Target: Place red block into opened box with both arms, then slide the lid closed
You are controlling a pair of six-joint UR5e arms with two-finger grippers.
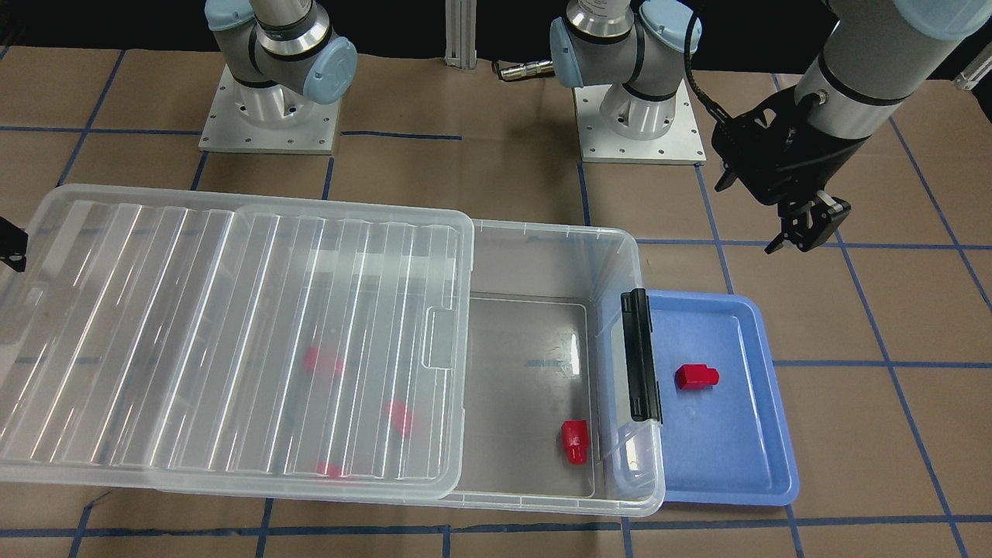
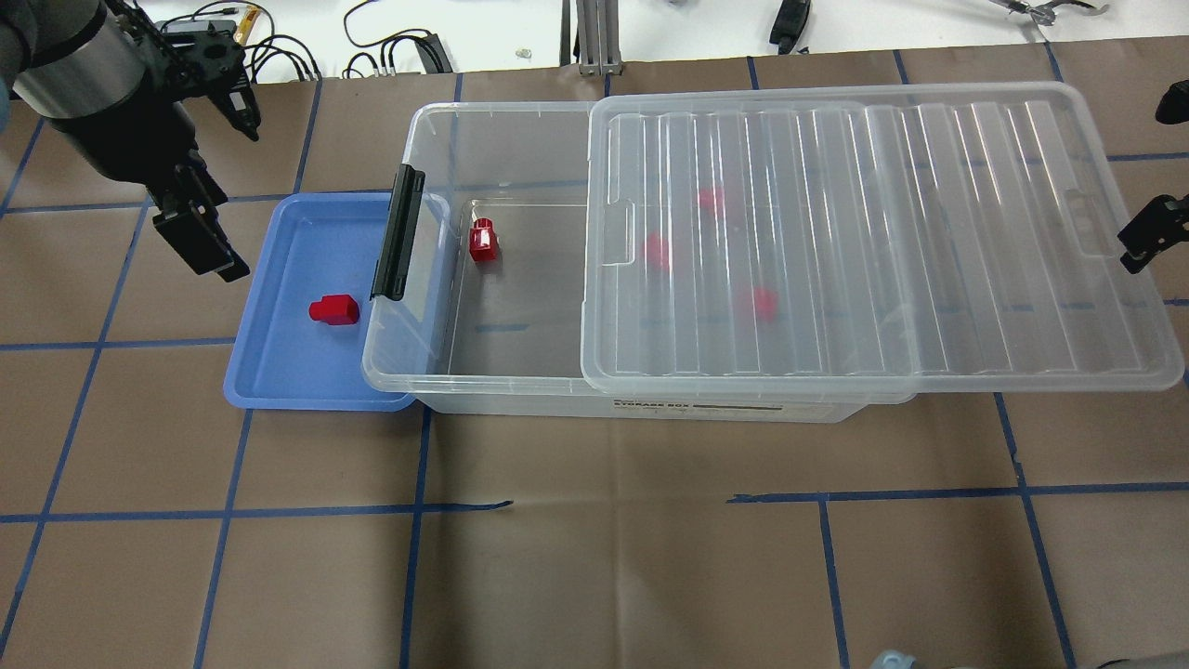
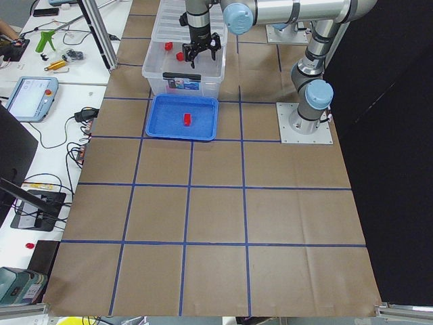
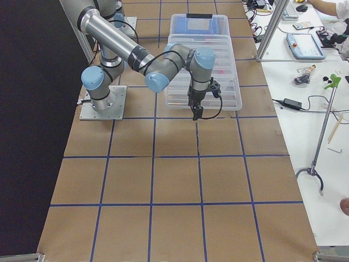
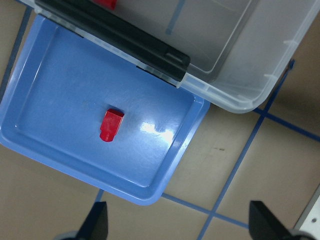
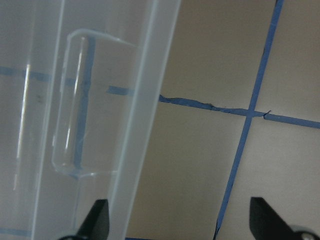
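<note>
One red block [image 1: 696,377] [image 2: 334,309] [image 5: 111,125] lies in the blue tray [image 1: 736,465]. My left gripper [image 1: 806,225] [image 2: 200,242] [image 5: 180,222] hangs open above the table beside the tray's far corner and holds nothing. The clear box [image 1: 558,229] [image 2: 502,110] is partly uncovered at its latch end, where another red block [image 1: 574,442] [image 2: 483,241] rests. The ribbed lid [image 1: 232,333] [image 2: 873,232] [image 6: 50,100] covers the rest, with blurred red blocks beneath it. My right gripper [image 2: 1147,232] [image 6: 180,220] stands open at the lid's far short edge.
The blue tray [image 2: 279,372] butts against the box's black latch bar [image 1: 642,353] [image 2: 398,232]. Brown paper with blue tape lines covers the table. Both arm bases [image 1: 267,116] stand behind the box. A bench with cables and tools runs along the table side opposite the arm bases.
</note>
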